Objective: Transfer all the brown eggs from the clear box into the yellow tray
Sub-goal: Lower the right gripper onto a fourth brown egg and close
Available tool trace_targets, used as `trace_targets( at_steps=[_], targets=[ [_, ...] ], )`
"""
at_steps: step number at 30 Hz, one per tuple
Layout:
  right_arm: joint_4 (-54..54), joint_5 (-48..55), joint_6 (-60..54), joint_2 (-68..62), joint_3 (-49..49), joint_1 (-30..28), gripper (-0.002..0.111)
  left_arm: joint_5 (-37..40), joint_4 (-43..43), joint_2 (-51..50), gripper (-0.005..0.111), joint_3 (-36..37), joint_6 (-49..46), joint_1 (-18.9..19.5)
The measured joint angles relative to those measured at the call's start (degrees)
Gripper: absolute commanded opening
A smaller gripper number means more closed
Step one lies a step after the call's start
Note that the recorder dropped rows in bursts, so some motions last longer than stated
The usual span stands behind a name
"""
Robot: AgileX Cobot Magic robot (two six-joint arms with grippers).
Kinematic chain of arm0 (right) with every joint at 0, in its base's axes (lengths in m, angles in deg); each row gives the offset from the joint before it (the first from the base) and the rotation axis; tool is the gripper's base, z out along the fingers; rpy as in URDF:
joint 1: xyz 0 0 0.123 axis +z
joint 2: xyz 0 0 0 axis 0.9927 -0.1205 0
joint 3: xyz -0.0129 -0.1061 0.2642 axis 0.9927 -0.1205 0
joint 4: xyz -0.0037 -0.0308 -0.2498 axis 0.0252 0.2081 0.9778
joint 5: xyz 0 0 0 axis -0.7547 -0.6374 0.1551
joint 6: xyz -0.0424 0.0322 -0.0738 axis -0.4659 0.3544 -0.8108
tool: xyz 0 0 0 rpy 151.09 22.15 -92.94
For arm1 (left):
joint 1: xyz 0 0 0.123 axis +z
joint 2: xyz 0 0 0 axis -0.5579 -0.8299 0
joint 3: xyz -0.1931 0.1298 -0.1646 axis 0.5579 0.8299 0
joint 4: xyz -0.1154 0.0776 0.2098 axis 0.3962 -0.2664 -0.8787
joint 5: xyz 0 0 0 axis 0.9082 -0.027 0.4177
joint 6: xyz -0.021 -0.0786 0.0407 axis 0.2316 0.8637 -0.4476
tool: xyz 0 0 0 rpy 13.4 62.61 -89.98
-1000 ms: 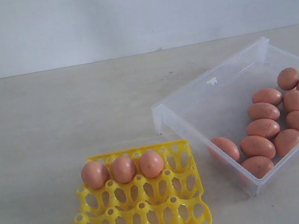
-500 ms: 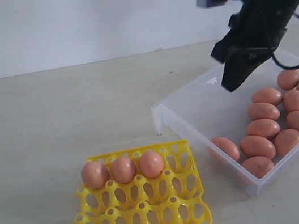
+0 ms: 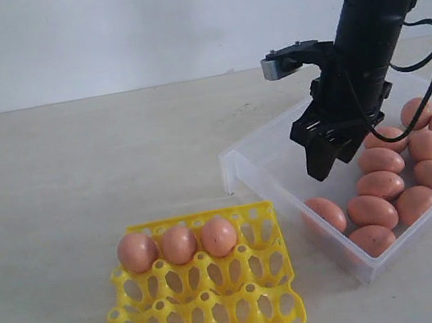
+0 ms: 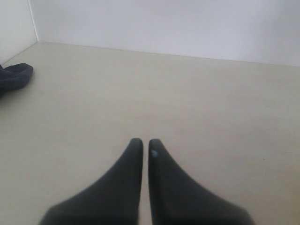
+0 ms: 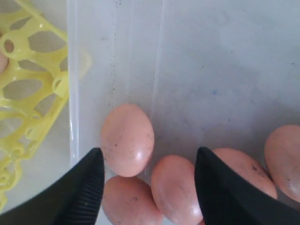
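Eggs first. A dozen or so matte reddish-brown oval eggs [image 3: 380, 184] lie loose on the floor of the shallow rectangular box of clear, colourless plastic [image 3: 271, 170]. They are bunched along the front-right side of the box, several touching. One egg [image 3: 325, 214] lies apart from the bunch, close to the box's tray-side wall.

The bright yellow plastic lattice egg tray [image 3: 215, 302] rests on the pale surface just beside the box's near corner, not touching it. Three brown eggs [image 3: 178, 244] stand side by side in the tray's back row.

The right gripper [image 3: 326, 164], black, hangs over the box, tips pointing down above the eggs nearest the tray-side wall. Its jaws are parted wide with nothing between them. The wrist view looks down between them onto three eggs on the box floor.

The left gripper [image 4: 146, 143] is well away from the box over bare surface, jaws drawn together to a thin slit and empty. A dark object [image 4: 14, 77] lies off to one side; what it is cannot be told.
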Motion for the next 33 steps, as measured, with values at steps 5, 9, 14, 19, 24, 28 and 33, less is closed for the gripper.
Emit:
trace_targets(
  at_steps=[5,9,14,19,24,28,33],
  targets=[
    [-1.0,0.6,0.8,-2.0,0.1,0.0,0.051,0.0,0.0,0.0,0.004,0.0,0.0,0.0],
    [-4.1,0.9,0.8,-2.3,0.1,0.0,0.051,0.0,0.0,0.0,0.004,0.0,0.0,0.0],
    [-5.7,1.0,-0.2,-2.3,0.1,0.0,0.051,0.0,0.0,0.0,0.004,0.0,0.0,0.0],
    [-5.0,0.0,-0.3,-2.4,0.1,0.0,0.051,0.0,0.0,0.0,0.004,0.0,0.0,0.0],
    [-4.5,-0.4,-0.3,-3.3,0.1,0.0,0.051,0.0,0.0,0.0,0.004,0.0,0.0,0.0],
    [-4.4,0.4,-0.1,-5.2,0.1,0.0,0.051,0.0,0.0,0.0,0.004,0.0,0.0,0.0],
    [-4.4,0.6,0.1,-6.3,0.1,0.0,0.051,0.0,0.0,0.0,0.004,0.0,0.0,0.0]
  ],
)
